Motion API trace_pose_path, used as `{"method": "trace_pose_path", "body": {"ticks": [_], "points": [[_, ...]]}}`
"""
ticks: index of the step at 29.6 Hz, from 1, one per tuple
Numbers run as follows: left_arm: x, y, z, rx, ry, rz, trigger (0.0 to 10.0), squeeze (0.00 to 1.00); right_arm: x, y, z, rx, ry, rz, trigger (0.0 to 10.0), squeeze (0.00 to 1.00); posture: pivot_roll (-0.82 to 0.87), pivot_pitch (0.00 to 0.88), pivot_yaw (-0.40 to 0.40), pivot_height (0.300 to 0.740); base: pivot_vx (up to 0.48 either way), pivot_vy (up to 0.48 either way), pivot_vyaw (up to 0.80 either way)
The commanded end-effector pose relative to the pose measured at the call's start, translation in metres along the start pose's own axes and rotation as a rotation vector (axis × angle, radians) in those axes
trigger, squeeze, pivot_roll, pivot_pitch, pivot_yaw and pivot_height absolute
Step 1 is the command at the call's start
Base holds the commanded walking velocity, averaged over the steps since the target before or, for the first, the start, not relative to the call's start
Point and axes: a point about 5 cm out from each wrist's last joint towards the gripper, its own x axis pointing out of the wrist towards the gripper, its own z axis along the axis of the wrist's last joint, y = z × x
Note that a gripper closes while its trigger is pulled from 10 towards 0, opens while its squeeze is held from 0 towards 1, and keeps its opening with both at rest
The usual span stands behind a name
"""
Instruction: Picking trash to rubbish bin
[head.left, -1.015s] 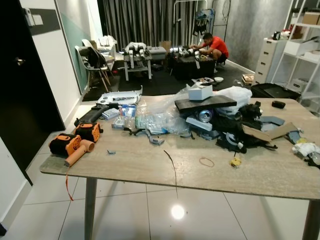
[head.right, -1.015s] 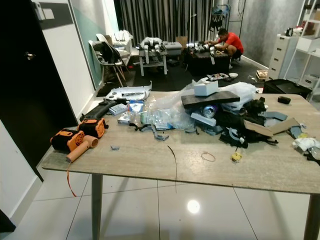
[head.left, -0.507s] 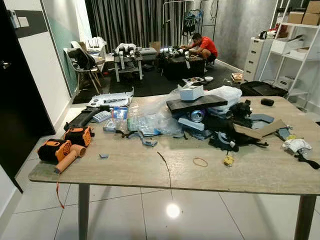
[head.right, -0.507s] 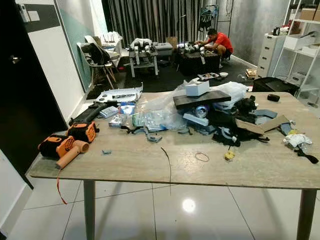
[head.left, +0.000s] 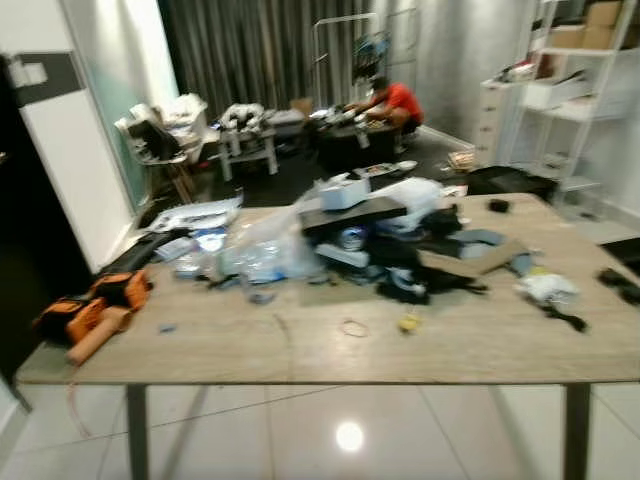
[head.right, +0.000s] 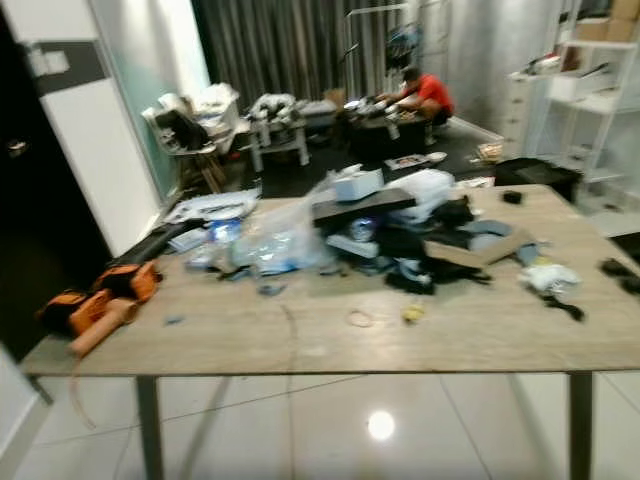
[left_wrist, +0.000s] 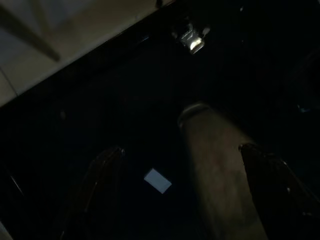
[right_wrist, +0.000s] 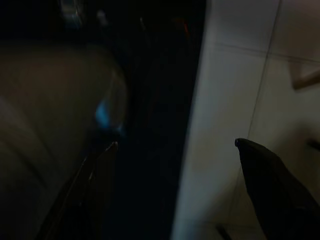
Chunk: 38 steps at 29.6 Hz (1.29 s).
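Head views, blurring: the table (head.left: 300, 355) is carrying a central heap of trash (head.left: 400, 250) with clear plastic bags (head.left: 262, 250), an orange tool (head.left: 85, 315) at its left end, a crumpled white wad (head.left: 547, 287) to the right, and a rubber band (head.left: 353, 327) near the front edge. A person in red (head.right: 425, 92) is crouching far behind. Judgement: steady the view, then approach the heap squarely.

Left wrist view, dark: left gripper (left_wrist: 182, 195) is moving level, fingers apart, empty.

Right wrist view, dark: right gripper (right_wrist: 175, 192) is hanging over pale floor tiles (right_wrist: 235, 90), fingers apart, empty.
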Motion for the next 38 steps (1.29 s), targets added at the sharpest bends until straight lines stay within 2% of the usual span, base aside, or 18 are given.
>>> {"method": "trace_pose_path", "body": {"ticks": [1,3,4,5,6,7,15,16,21,23,26,27,30,31,33,35,36,38], "points": [[-0.002,0.006,-0.004,0.000,0.012,0.018,10.0,0.00,0.005,0.010,0.044,0.035,-0.156,0.084,10.0,0.00,-0.16,0.038,0.091,0.740,0.000,0.000,0.00],[-0.002,0.006,-0.006,0.001,0.018,0.021,10.0,0.00,0.003,0.023,0.089,0.084,-0.312,0.277,10.0,0.00,-0.16,0.042,0.089,0.740,0.000,0.000,0.00],[-0.002,0.006,-0.006,0.002,0.021,0.022,10.0,0.00,0.002,0.028,0.102,0.088,-0.358,0.341,10.0,0.08,-0.16,0.042,0.089,0.740,0.000,0.000,0.00],[-0.002,0.006,-0.008,0.001,0.024,0.023,10.0,0.00,-0.001,0.034,0.116,0.080,-0.407,0.433,10.0,0.84,-0.15,0.048,0.085,0.740,0.000,0.000,0.00],[-0.002,0.006,-0.008,0.001,0.024,0.023,10.0,0.00,-0.001,0.034,0.116,0.080,-0.407,0.433,10.0,0.84,-0.15,0.048,0.085,0.740,0.000,0.000,0.00],[-0.003,0.006,-0.010,-0.001,0.028,0.023,10.0,0.00,-0.007,0.040,0.134,0.061,-0.467,0.546,10.0,1.00,-0.15,0.048,0.085,0.740,0.000,0.000,0.00],[-0.002,0.000,-0.015,-0.011,0.036,0.018,10.0,0.00,-0.033,0.066,0.183,-0.099,-0.608,0.987,10.0,1.00,-0.13,0.058,0.070,0.740,0.000,0.000,0.00],[-0.002,-0.001,-0.015,-0.015,0.036,0.016,10.0,0.00,-0.045,0.072,0.194,-0.130,-0.657,1.133,10.0,1.00,-0.12,0.060,0.066,0.740,0.000,0.000,0.00],[-0.001,-0.003,-0.016,-0.019,0.037,0.014,10.0,0.00,-0.070,0.072,0.225,-0.085,-0.842,1.283,10.0,1.00,-0.12,0.067,0.061,0.740,0.000,0.000,0.00],[-0.001,-0.004,-0.017,-0.020,0.038,0.012,10.0,0.00,-0.089,0.064,0.248,-0.035,-1.000,1.312,10.0,1.00,-0.12,0.073,0.060,0.740,0.000,0.000,0.00],[-0.001,-0.005,-0.019,-0.018,0.041,0.006,10.0,0.00,-0.108,0.045,0.281,0.040,-1.191,1.209,10.0,1.00,-0.12,0.084,0.058,0.740,0.000,0.000,0.00],[-0.001,-0.006,-0.019,-0.016,0.043,0.003,10.0,0.00,-0.112,0.032,0.297,0.054,-1.247,1.054,10.0,1.00,-0.13,0.089,0.058,0.740,0.000,0.000,0.00],[-0.001,-0.007,-0.020,-0.015,0.044,0.001,10.0,0.00,-0.114,0.016,0.310,0.057,-1.270,0.866,10.0,0.94,-0.12,0.095,0.057,0.740,0.000,0.000,0.00],[-0.001,-0.007,-0.021,-0.015,0.044,0.000,10.0,0.00,-0.116,0.002,0.318,0.081,-1.279,0.715,10.0,0.00,-0.13,0.097,0.056,0.740,0.000,0.000,0.00],[-0.001,-0.008,-0.021,-0.015,0.045,-0.001,10.0,0.00,-0.117,-0.007,0.322,0.099,-1.285,0.621,10.0,0.00,-0.13,0.097,0.056,0.740,0.000,0.000,0.00],[-0.001,-0.008,-0.022,-0.012,0.045,-0.002,10.0,0.00,-0.119,-0.030,0.326,0.066,-1.259,0.395,10.0,0.00,-0.12,0.100,0.053,0.740,0.000,0.000,0.00],[-0.001,-0.008,-0.022,-0.012,0.045,-0.002,10.0,0.00,-0.119,-0.030,0.326,0.066,-1.259,0.395,10.0,0.00,-0.12,0.100,0.053,0.740,0.000,0.000,0.00],[-0.001,-0.009,-0.022,-0.009,0.045,-0.003,10.0,0.00,-0.122,-0.057,0.324,0.048,-1.217,0.171,10.0,0.00,-0.12,0.099,0.052,0.740,0.000,0.000,0.00]]}}
